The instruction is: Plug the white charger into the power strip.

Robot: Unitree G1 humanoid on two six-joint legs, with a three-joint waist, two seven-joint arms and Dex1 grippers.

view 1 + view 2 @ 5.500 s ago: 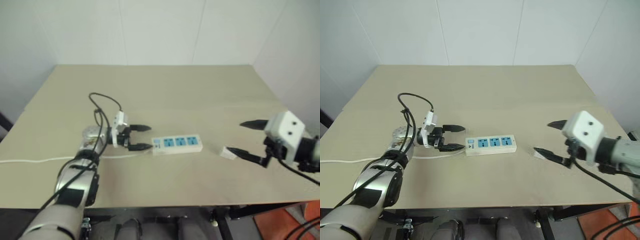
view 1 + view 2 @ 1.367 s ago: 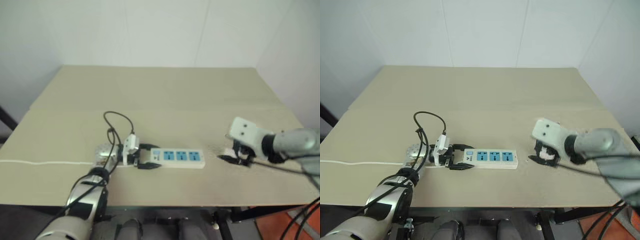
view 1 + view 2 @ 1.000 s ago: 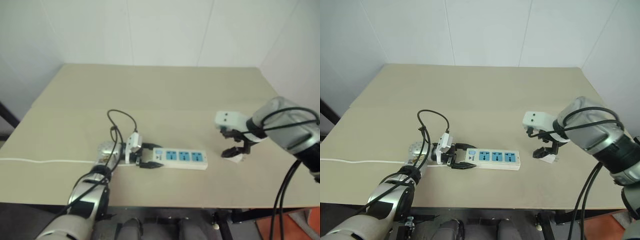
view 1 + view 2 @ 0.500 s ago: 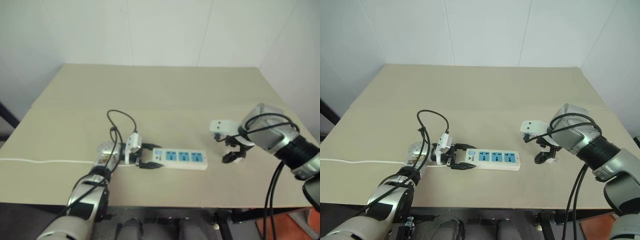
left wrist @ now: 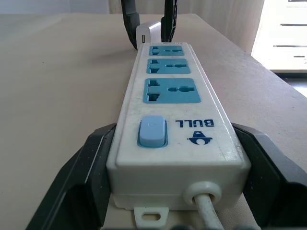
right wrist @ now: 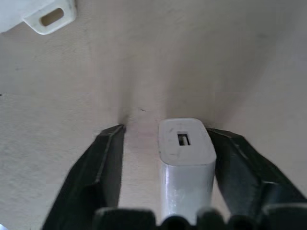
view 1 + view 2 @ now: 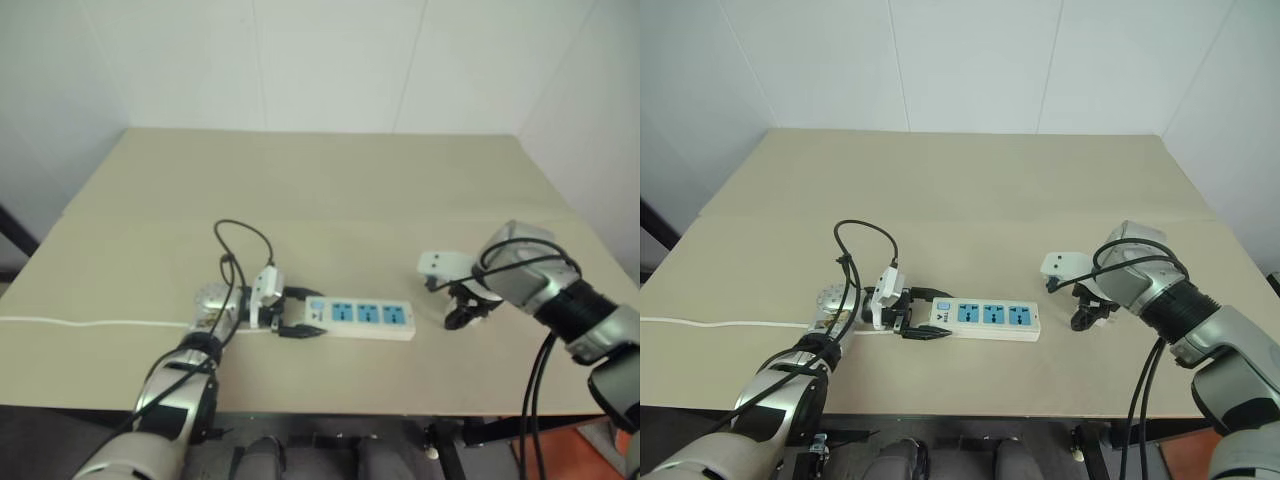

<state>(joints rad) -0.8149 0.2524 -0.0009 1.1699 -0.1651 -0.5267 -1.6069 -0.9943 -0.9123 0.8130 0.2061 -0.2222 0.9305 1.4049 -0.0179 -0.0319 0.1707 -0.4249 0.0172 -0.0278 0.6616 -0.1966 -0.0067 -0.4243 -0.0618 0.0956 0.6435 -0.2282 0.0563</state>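
Note:
The power strip [image 7: 985, 315], a white bar with three blue sockets, lies flat near the table's front. My left gripper [image 7: 920, 325] is shut on its switch end, one black finger [image 5: 81, 182] pressed on each long side. To the right of the strip the small white charger [image 6: 186, 143] lies on its side on the table. My right gripper [image 7: 1085, 318] points down over it with its jaws partly closed. One finger [image 6: 230, 158] touches the charger; the other stands a little apart. The left wrist view shows the charger [image 5: 148, 33] past the strip's far end.
The beige table [image 7: 990, 200] is bare behind the strip, with white walls beyond it. The strip's thin white cord [image 7: 700, 323] trails left to the table's edge. A black cable loop [image 7: 865, 240] rises from my left wrist. The table's front edge is close.
My right gripper has sunk lower over the charger and its fingers have drawn in around it. The left gripper and the strip have moved nearer the table's front.

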